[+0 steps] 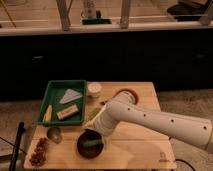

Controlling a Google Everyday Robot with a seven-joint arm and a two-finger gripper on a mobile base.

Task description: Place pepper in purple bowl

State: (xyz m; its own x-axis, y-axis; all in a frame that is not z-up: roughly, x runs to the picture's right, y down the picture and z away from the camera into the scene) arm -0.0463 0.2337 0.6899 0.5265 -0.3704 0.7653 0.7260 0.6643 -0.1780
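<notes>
The purple bowl (83, 149) is dark and round and sits at the front of the wooden table. A light-green pepper (91, 144) lies inside it. My gripper (98, 134) is at the end of the white arm (150, 120), which reaches in from the right. It sits just over the bowl's far right rim, right above the pepper. The wrist hides most of the gripper.
A green tray (52, 95) with a corn cob (47, 114) and other food stands at the back left. A white cup (94, 89) and a red-rimmed dish (131, 93) are behind the arm. A small grey-olive cup (54, 133) and a snack pile (38, 151) are at the front left. Another pale-green piece (93, 114) lies beside the tray.
</notes>
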